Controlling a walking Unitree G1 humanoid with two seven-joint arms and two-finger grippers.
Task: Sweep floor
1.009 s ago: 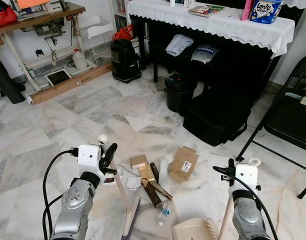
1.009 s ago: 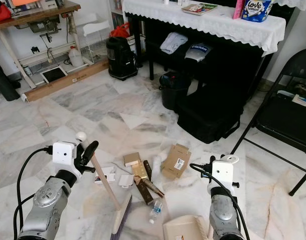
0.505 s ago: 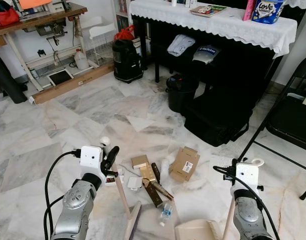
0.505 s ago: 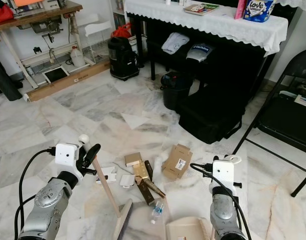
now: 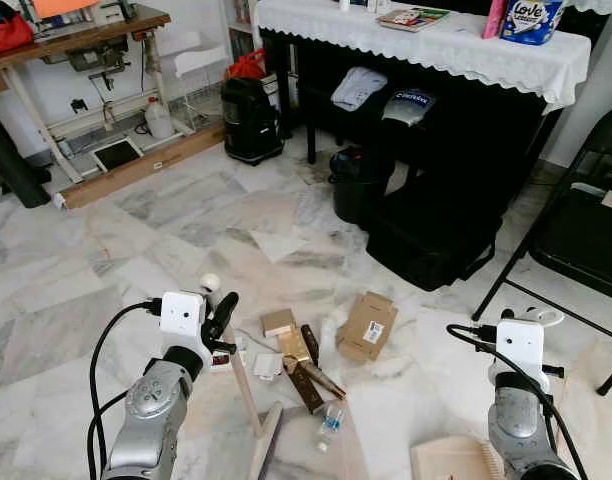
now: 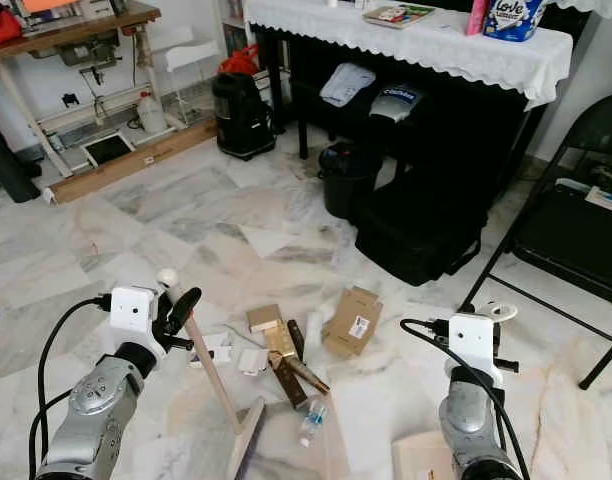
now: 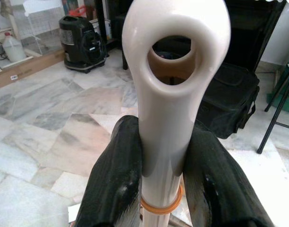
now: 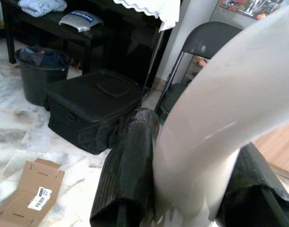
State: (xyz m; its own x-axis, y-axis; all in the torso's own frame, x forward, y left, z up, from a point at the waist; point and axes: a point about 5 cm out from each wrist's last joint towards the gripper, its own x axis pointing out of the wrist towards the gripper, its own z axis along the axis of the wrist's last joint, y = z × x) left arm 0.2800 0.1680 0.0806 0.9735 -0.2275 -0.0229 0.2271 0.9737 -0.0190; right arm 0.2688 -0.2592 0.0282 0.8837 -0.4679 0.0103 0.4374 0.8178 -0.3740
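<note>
**Sweep barely started, litter not in the dustpan**

Left gripper fingers clamped on broom handle; head sits on the floor just beside the litter. Right gripper fingers clamped on dustpan handle; pan down, off to the right, apart from the pile. Cardboard box, bottle and small boxes lie loose. Nearly everything left, I'd judge.

A cream, long-handled broom leans tilted at lower left — head on the marble floor. A cream plastic dustpan sits at lower right.
</note>
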